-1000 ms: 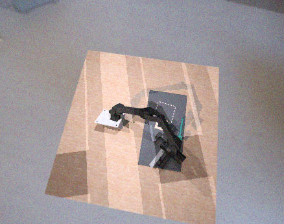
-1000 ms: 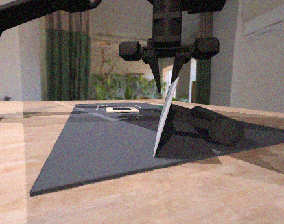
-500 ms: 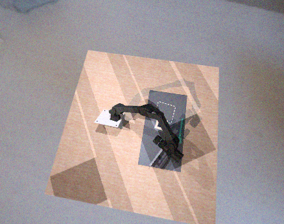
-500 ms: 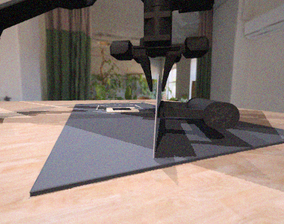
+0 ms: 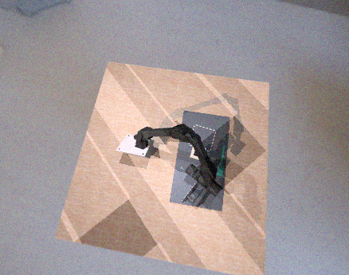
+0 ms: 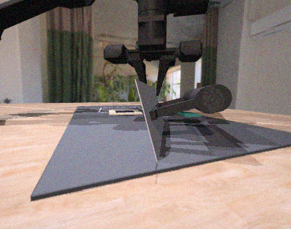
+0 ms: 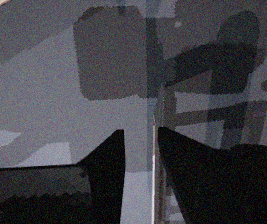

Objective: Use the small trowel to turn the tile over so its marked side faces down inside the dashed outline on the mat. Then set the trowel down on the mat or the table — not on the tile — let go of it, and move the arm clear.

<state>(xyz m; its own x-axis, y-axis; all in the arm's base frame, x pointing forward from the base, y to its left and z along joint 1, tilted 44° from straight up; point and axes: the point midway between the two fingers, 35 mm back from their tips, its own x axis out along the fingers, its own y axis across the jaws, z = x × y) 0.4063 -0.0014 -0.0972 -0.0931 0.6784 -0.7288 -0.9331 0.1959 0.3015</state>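
Note:
The trowel's blade stands steeply on edge on the mat, leaning left in the exterior view. Its dark round handle juts right, raised over the mat. My gripper is partly open and points down. The blade's upper edge passes between the fingertips, close beside the right finger in the wrist view, without being clamped. The cream tile lies flat near the dashed outline, with a dark rectangle showing. My arm partly hides it in the top view.
A teal object lies along the mat's right side. The arm's white base plate is on the wooden table left of the mat. The arm reaches across the mat, and its shadows fall there.

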